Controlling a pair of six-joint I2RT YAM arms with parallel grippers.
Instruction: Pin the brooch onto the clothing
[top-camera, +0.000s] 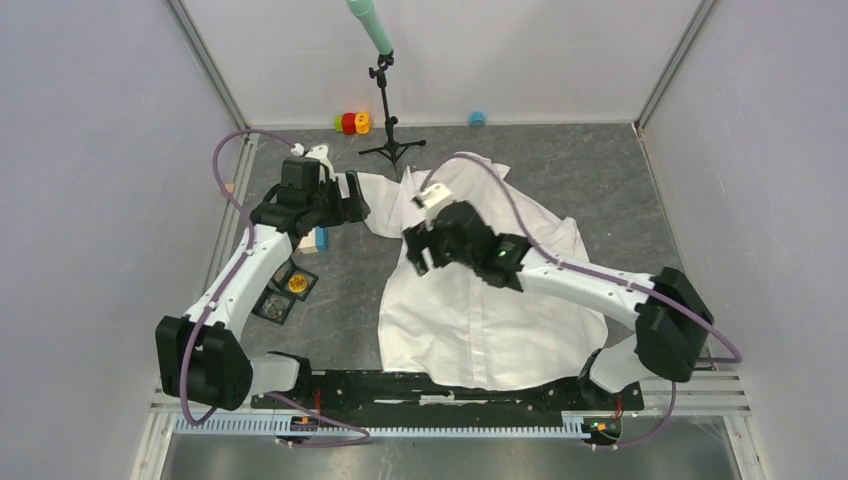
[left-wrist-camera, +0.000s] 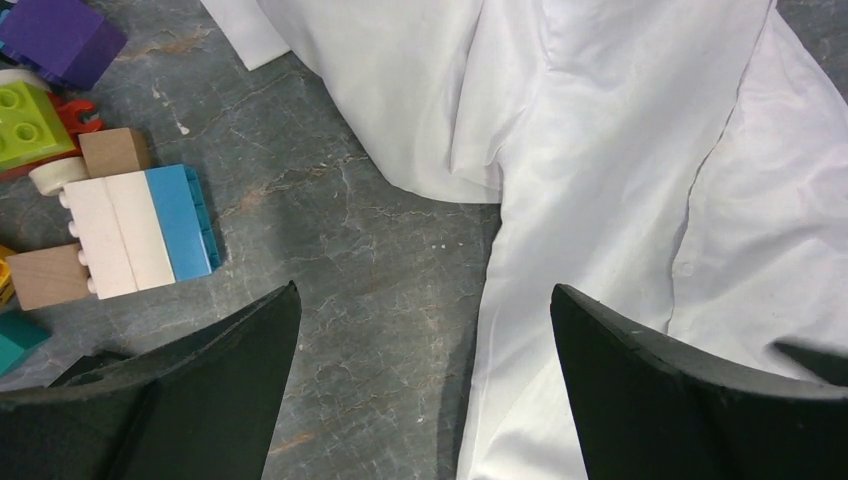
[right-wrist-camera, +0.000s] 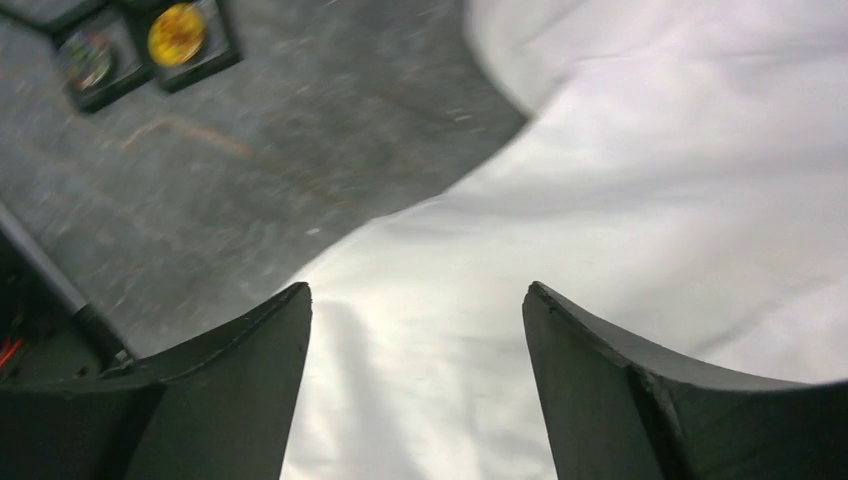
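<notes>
Left gripper (left-wrist-camera: 425, 300) and right gripper (right-wrist-camera: 417, 292): jaws wide open, empty. Shirt (right-wrist-camera: 620, 180) lay beneath both; brooch (right-wrist-camera: 178, 33) sat in tray (right-wrist-camera: 228, 50), well left of the right jaws. Risk: tiny brooch slipping from tips; thin fabric bunching.

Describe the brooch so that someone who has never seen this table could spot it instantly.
Start at the white shirt spread on the grey table. Left of it, beside the left arm, sit a few small black trays. The brooch is the round orange-gold piece in the tray nearest the shirt; a neighbour holds something darker.
</notes>
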